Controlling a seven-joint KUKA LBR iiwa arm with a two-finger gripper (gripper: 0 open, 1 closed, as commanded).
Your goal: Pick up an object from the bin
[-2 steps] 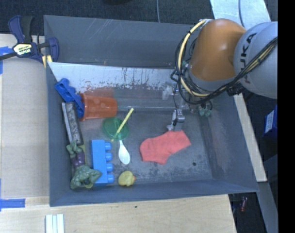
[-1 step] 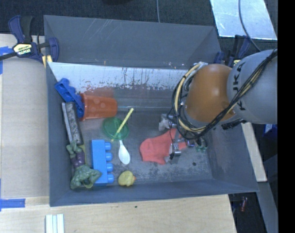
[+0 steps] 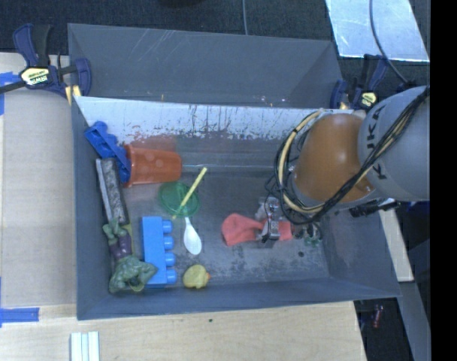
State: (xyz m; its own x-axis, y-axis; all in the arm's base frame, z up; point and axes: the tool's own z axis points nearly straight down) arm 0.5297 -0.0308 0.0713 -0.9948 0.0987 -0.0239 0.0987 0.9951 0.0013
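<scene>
Camera view is showing the gripper [image 3: 271, 230] sitting low on a red, soft-looking crumpled thing [image 3: 240, 229] at the right-centre of the bin [image 3: 213, 295] floor, with red showing on both sides of it. Whether it is clenched or released cannot be told. To the left a white plastic spoon [image 3: 192, 238] is lying beside a knobbed blue block [image 3: 158, 248]. A green round lid [image 3: 174, 198] is lying under a yellow stick [image 3: 195, 184], and a yellow lump [image 3: 196, 277] is sitting near the front wall.
</scene>
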